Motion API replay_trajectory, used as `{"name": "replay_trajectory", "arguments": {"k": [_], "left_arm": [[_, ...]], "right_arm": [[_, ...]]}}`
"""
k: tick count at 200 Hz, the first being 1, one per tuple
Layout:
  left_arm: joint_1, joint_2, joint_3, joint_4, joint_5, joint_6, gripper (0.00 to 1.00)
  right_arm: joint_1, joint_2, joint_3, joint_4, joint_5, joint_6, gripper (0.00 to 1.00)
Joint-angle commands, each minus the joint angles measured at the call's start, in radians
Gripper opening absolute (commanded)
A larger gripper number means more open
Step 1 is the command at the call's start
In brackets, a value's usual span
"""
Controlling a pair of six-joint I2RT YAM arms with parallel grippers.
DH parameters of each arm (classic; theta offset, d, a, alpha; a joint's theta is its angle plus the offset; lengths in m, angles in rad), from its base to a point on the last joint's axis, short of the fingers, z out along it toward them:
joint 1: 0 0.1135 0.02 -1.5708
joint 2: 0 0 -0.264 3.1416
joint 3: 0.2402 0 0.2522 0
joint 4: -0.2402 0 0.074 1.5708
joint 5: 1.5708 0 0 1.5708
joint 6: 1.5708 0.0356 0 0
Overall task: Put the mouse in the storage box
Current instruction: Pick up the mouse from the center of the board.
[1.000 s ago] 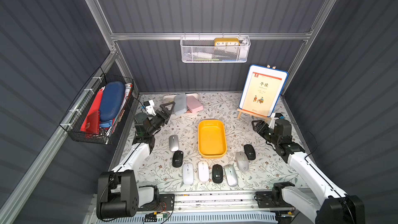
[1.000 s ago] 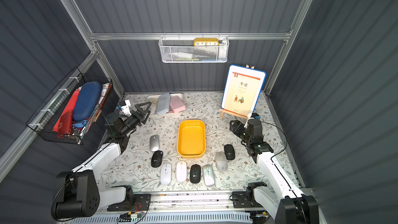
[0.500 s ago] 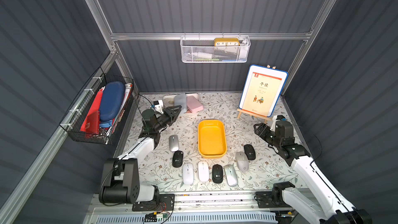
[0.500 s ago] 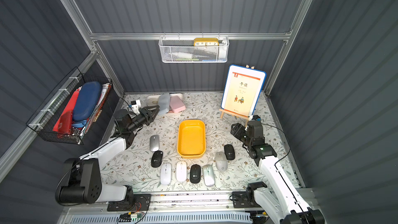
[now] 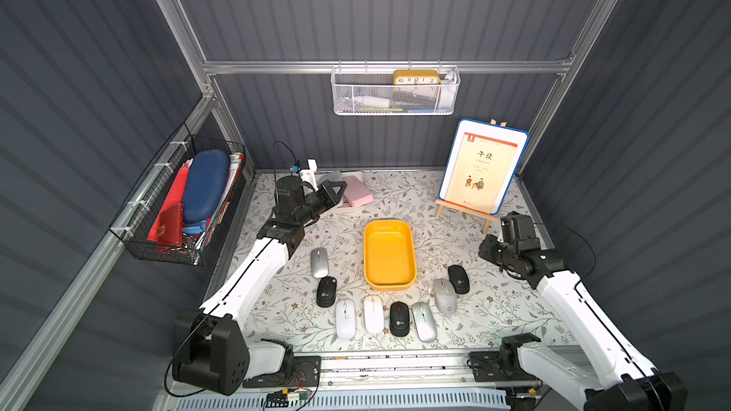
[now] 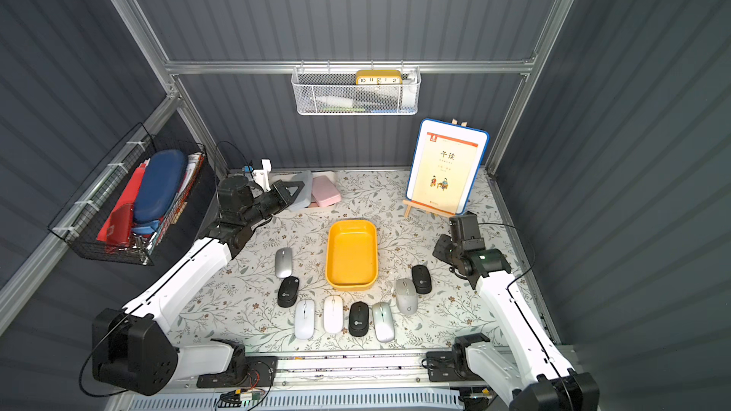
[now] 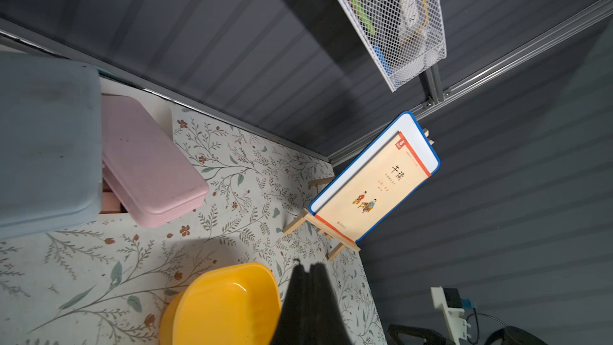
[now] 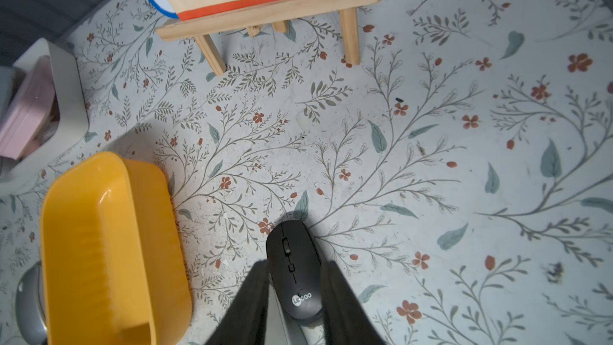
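Mouse (image 5: 459, 279), the black one, sits untouched below your partly open, empty right end effector (image 8: 294, 262) while the left end effector (image 7: 307, 265) is shut; lower, then grip.

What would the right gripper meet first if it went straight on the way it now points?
Most likely the black oval plastic mouse, framed between the right gripper's open jaws in the wrist view; depth is unclear.

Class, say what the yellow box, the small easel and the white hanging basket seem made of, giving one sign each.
Yellow box: probably glossy plastic; shiny highlights, rounded rim. Easel: bare pale wood, apparently; squared sticks. Hanging basket: likely white-painted metal mesh; fine holes.
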Motion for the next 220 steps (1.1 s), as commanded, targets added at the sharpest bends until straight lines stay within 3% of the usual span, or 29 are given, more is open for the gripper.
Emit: {"name": "replay_trajectory", "arguments": {"k": [1, 9, 27, 56, 79, 95, 114, 129, 175, 192, 220], "left_arm": [[0.003, 0.039, 0.001, -0.107, -0.014, 0.049, 0.06], [0.002, 0.041, 0.004, -0.107, -0.024, 0.039, 0.06], [0.003, 0.048, 0.032, -0.155, -0.079, 0.031, 0.07], [0.002, 0.099, 0.115, -0.238, -0.179, 0.053, 0.01], [0.003, 0.136, 0.151, -0.262, -0.245, 0.090, 0.00], [0.003, 0.157, 0.154, -0.282, -0.256, 0.058, 0.06], [0.005, 0.221, 0.218, -0.349, -0.190, 0.094, 0.16], [0.005, 0.267, 0.267, -0.392, -0.143, 0.166, 0.29], [0.004, 0.286, 0.274, -0.456, -0.191, 0.167, 0.70], [-0.004, 0.301, 0.244, -0.488, -0.167, 0.130, 0.70], [-0.037, 0.272, 0.175, -0.532, -0.141, 0.136, 0.70]], "right_arm": [[0.005, -0.045, -0.039, -0.018, 0.083, 0.059, 0.54], [0.004, -0.071, -0.058, 0.001, 0.099, 0.092, 0.62], [0.004, -0.132, -0.111, 0.060, 0.068, 0.072, 0.63], [0.002, -0.170, -0.183, 0.151, 0.033, 0.029, 0.43], [0.002, -0.076, -0.166, 0.153, 0.018, 0.025, 0.50], [0.002, 0.000, -0.140, 0.141, -0.023, 0.006, 0.51], [0.002, 0.070, -0.089, 0.096, -0.057, -0.012, 0.55], [0.004, 0.096, -0.075, 0.098, -0.066, -0.019, 0.57], [0.019, 0.205, 0.007, -0.020, -0.027, -0.072, 0.62], [0.046, 0.273, 0.030, -0.071, -0.009, -0.081, 0.64], [0.081, 0.258, 0.027, -0.093, -0.028, -0.098, 0.69]]}}
